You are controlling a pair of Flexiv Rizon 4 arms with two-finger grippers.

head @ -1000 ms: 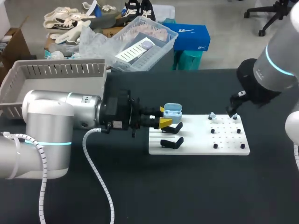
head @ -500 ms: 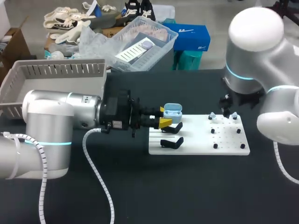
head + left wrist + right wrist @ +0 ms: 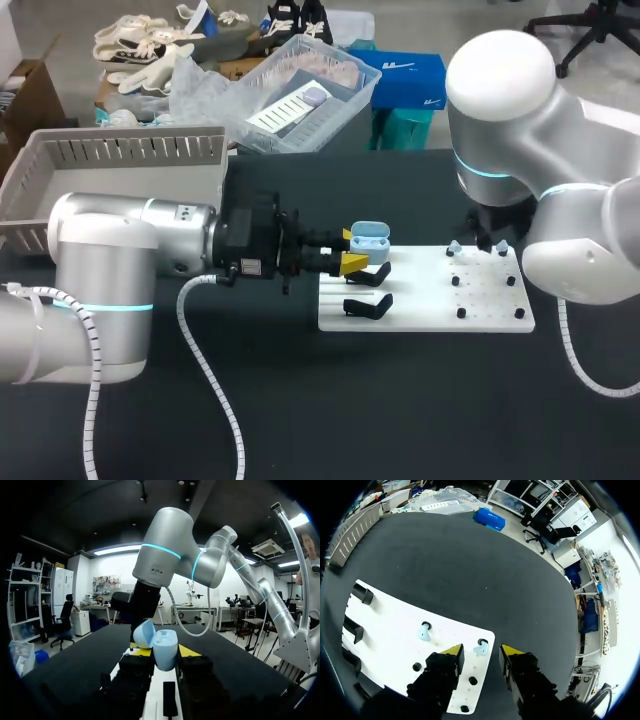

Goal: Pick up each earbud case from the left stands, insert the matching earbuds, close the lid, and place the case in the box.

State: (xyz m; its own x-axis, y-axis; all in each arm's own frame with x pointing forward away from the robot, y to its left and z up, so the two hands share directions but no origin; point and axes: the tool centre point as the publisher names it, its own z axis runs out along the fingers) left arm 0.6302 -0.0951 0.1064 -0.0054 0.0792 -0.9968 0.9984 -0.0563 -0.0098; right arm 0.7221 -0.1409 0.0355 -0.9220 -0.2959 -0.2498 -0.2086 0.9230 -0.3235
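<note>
Left arm entered over the left edge of the dark surface (image 3: 300,420), lying low and level. Left end effector (image 3: 163,653) was clenched on the pale blue earbud case (image 3: 165,649), with a finger against each side and the yellow tips showing to either flank. The case stood upright, its lid open and tilted back. It sat at the far left corner of the white board (image 3: 430,300). Whether anything supported it from below could not be told. Two bare black stands (image 3: 372,274) stood nearer along the same end of the board.

Right arm entered from the right edge, its bulk over the board's far right corner. Right end effector (image 3: 482,651) was released, fingers parted and pointing down at the board. One pale blue earbud (image 3: 481,649) lay on the board under the gap between the fingers; no contact was visible. The second earbud (image 3: 424,631) lay near it, on the side towards the stands.

The grey slatted box (image 3: 120,150) stood at the far left corner of the surface, well apart from the board.
</note>
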